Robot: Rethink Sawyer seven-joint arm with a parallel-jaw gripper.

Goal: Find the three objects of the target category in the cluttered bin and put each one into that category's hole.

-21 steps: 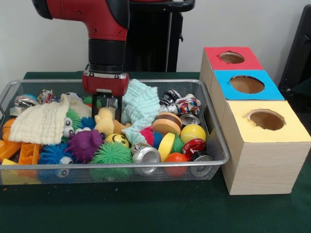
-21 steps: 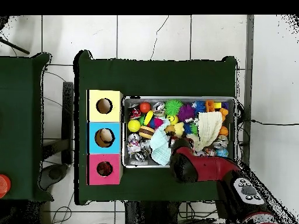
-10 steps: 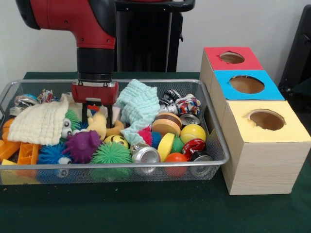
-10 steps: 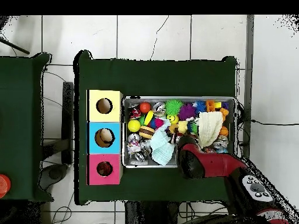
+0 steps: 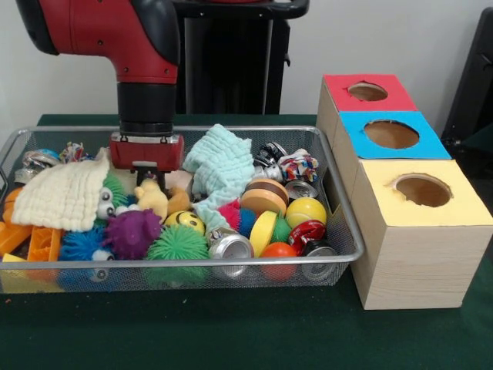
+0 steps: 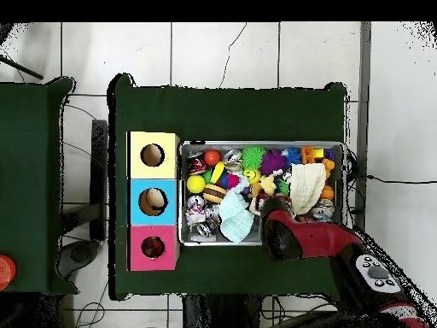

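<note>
Shifted since a second ago: arm (image 5: 146, 85) has travelled toward 9 o'clock in the front view and sunk a little; mint cloth (image 5: 223, 166) beside it has resettled.

Item 1, jaws: low in the wire bin (image 5: 339, 216), left of its centre. They are partly open.

Item 2, yellow plush toy (image 5: 154, 199): right in front of the jaws, apparently resting on the pile. I take it as the likely target, though nothing here names the category.

Item 3, neighbours: cream cloth (image 5: 62, 196) at 9 o'clock of the toy, mint cloth at 3 o'clock, purple spiky ball (image 5: 132, 233) and green spiky ball (image 5: 179, 243) at 6 o'clock, all crowding it.

Item 4, receptacles: red box (image 5: 339, 85), blue box (image 5: 427, 142) and yellow box (image 5: 420, 231) stand on the counter (image 5: 231, 331) at 3 o'clock of the bin. Overhead, the blue box's hole shows something pale inside.

Risks, in my judgement: a cloth edge could snag and lift with the toy; a soft plush could slip from a shallow pinch; the spiky balls could roll in and foul the descent.
</note>
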